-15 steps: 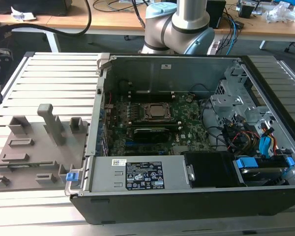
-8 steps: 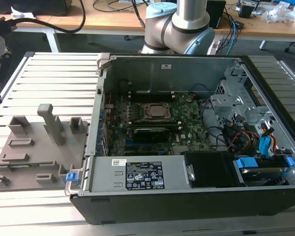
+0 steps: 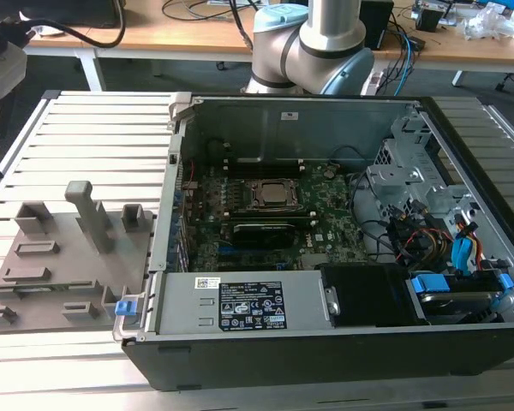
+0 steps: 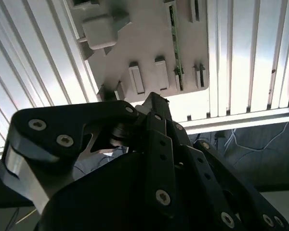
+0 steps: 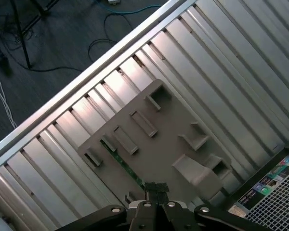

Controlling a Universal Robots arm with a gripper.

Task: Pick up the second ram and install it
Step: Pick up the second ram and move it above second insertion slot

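Tool [image 5: 156, 188] looks clenched on nothing, hanging over the gray holder [image 5: 161, 151] on the slatted table [image 5: 231, 72]. The second ram [image 5: 120, 162] sits in a holder slot near the tool's tips. In the exterior view that holder is at the open PC case's [image 3: 325, 351] 9 o'clock

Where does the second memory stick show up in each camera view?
Exterior view: memory stick, a faint thin strip along the gray holder's camera-side edge.
Second wrist view: green strip in the holder.
First wrist view: green strip in the holder.
Shared landmark: holder's tall post.
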